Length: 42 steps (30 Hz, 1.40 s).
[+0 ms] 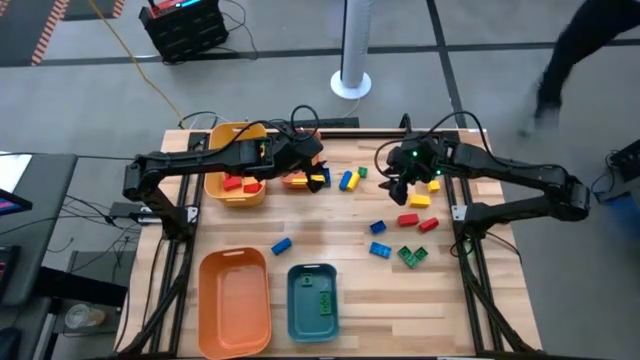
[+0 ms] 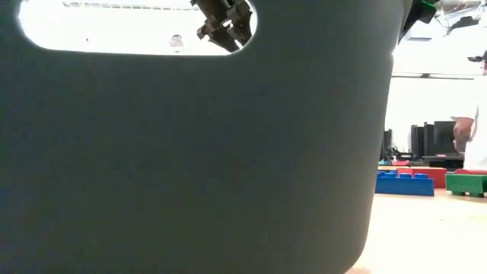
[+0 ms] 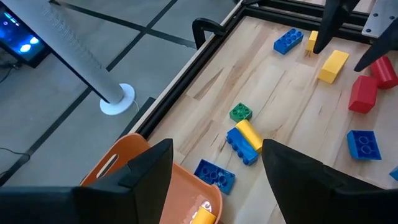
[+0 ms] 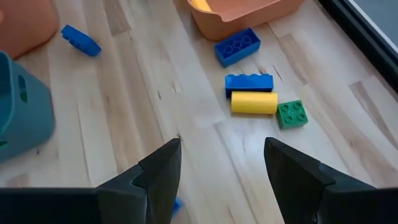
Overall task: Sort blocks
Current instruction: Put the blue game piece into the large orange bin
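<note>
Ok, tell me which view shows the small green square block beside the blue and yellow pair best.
The right wrist view: the green block lies unobstructed, its four studs clear, touching the yellow block. The left wrist view shows it well too. The high view gives only a speck. The low view is blocked by the teal bin.

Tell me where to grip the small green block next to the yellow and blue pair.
Grip the small green block across its two free flat sides, from straight above. It lies studs up, and the yellow block touches one side, so jaws should likely straddle the other pair.
</note>
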Each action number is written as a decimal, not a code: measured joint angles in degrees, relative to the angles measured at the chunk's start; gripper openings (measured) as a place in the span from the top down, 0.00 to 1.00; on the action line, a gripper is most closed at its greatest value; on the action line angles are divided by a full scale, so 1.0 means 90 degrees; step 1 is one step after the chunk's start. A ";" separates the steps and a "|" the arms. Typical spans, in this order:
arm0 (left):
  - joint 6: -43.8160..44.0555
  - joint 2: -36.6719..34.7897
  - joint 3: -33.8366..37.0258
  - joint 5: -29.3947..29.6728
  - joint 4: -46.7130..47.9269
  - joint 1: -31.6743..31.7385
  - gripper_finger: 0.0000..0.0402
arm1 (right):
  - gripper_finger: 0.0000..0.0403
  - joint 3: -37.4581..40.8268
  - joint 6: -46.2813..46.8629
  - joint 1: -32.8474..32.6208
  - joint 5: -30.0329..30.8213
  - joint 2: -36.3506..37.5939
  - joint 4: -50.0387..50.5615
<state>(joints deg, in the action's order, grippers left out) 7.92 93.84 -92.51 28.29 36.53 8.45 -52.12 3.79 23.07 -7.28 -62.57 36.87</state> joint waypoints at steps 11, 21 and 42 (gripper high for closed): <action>0.0000 0.0000 0.0000 0.0000 -0.0001 0.0000 0.40 | 0.41 0.0000 -0.0517 0.0122 0.0154 0.0000 0.0006; 0.0000 0.0000 0.0000 0.0000 0.0000 0.0000 0.40 | 0.41 0.0000 -0.0601 0.0017 0.0144 0.0007 0.0021; 0.0000 0.0000 0.0000 0.0000 -0.0002 0.0000 0.40 | 0.41 0.0929 0.0313 -0.1419 -0.0382 0.0009 -0.0100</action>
<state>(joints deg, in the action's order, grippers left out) 7.92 93.84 -92.51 28.29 36.52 8.45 -43.76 6.61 10.30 -10.71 -62.48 35.97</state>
